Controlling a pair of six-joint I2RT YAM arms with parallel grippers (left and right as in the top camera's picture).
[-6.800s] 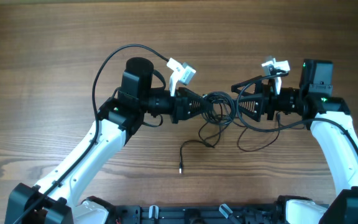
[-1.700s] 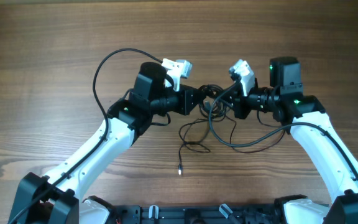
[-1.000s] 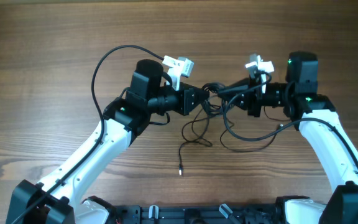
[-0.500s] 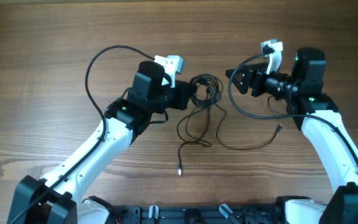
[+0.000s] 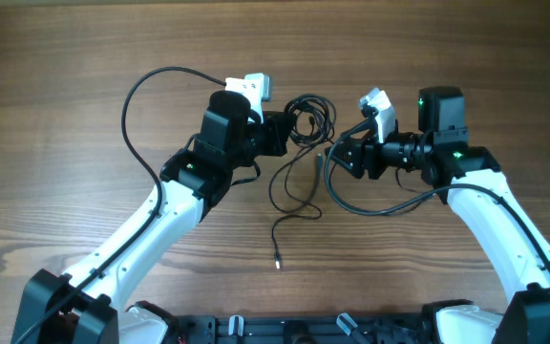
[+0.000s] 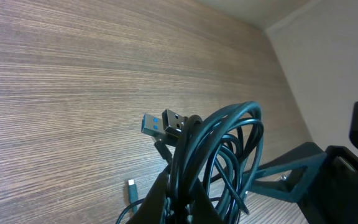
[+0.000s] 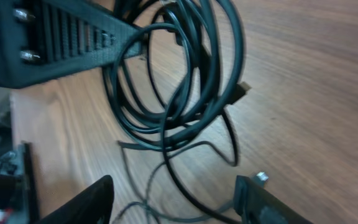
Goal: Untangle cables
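Cables (image 5: 308, 117): coiled bunch held well above the table (image 5: 65, 76), loose tails (image 5: 292, 196) hanging onto the wood, probably so the crossings spread out. Left gripper (image 5: 277, 134) pinches the coil tight, so it's the anchor. Right gripper (image 5: 337, 156) sits just beside the coil, jaws wide and empty, likely lining up on a strand. USB plug (image 6: 166, 123) sticks out of the bunch.

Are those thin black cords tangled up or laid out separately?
Tangled. The cables are gathered in one looped bunch in the shut left gripper, strands crossing each other, with loose ends trailing on the table.
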